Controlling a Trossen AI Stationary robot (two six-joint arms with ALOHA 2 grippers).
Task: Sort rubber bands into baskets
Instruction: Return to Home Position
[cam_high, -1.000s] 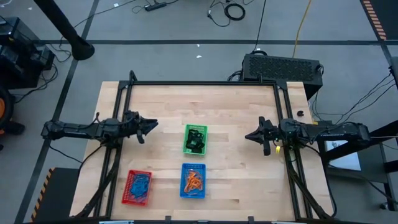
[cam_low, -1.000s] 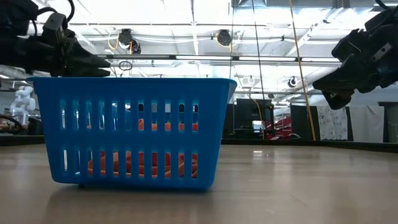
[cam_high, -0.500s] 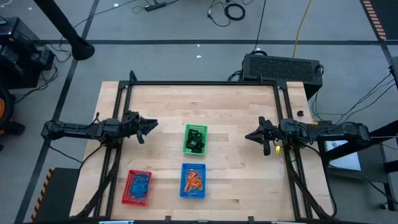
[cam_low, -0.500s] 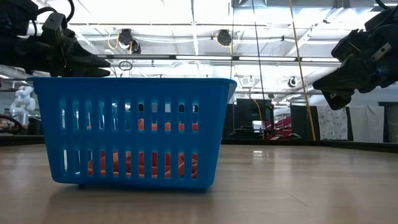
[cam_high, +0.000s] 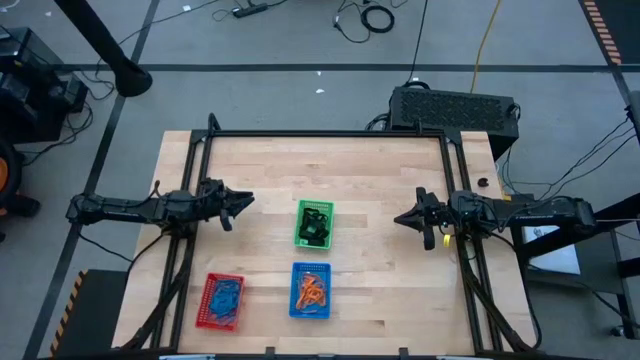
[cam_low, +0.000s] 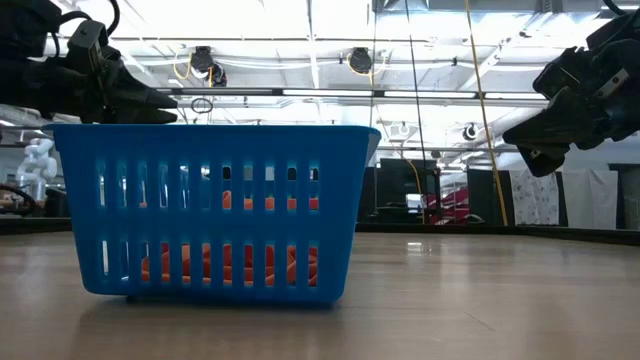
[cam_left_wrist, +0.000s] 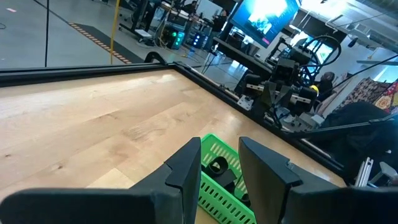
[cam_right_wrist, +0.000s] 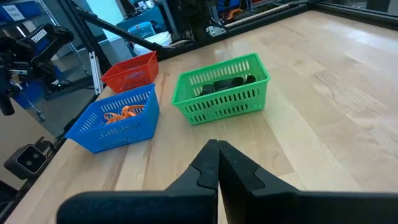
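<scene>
High view is showing all three baskets at once, which the low view is not: there the blue basket is filling the near foreground and hiding the other two. The green basket is sitting mid-table with black bands lying in it. The blue one is standing just nearer, holding orange bands. The red basket is resting left of the blue, apart from it, with blue bands inside. The left gripper is hovering over the left side of the table, well apart from the green basket, and only the left wrist view is revealing its fingers standing parted and empty. The right gripper is hovering at the right side, and the right wrist view is showing its fingers pressed together on nothing. Against half a second ago nothing is differing: arms, baskets and bands are all sitting where they were.
</scene>
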